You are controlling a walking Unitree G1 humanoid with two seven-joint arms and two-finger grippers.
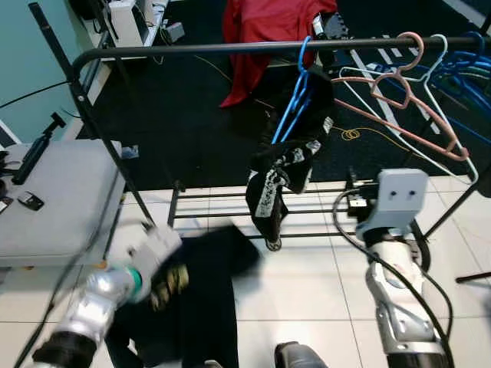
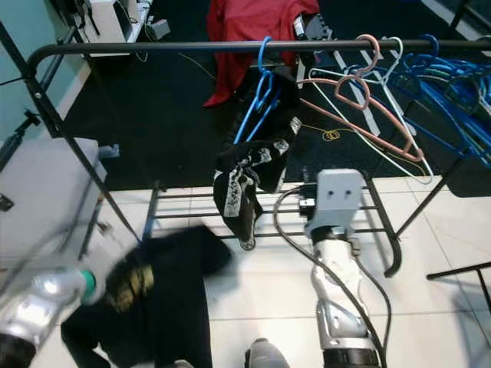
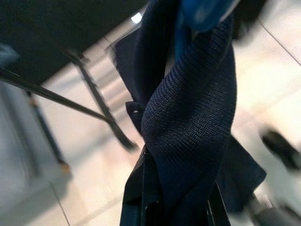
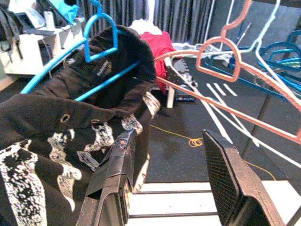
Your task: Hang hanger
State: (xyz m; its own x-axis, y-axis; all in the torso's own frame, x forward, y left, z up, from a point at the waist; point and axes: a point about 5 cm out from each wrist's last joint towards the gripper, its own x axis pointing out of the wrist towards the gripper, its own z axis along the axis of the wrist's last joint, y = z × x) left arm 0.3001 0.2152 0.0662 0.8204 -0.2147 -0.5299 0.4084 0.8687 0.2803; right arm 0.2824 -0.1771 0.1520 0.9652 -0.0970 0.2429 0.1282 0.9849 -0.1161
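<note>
A black clothes rail (image 1: 230, 48) crosses the top of the head views. On it hangs a blue hanger (image 1: 295, 100) carrying a black hoodie with white print (image 1: 280, 172). To its right hang a pink hanger (image 1: 406, 92), a white hanger (image 1: 437, 57) and several blue ones (image 1: 468, 69). My left gripper (image 1: 165, 280), blurred and low on the left, is shut on a dark navy garment (image 3: 193, 127) that trails to the floor (image 1: 199, 314); something blue (image 3: 202, 12) shows at the cloth's top. My right gripper (image 4: 169, 188) is open and bare, below the rail beside the hoodie (image 4: 70, 141).
A grey table (image 1: 54, 199) with small items stands at the left. A red cloth (image 1: 268, 31) is draped over something raised above the dark carpet behind the rail. The rack's low bars (image 1: 222, 205) run just above the white tiles. A yellow cable coil (image 1: 350, 134) lies on the carpet.
</note>
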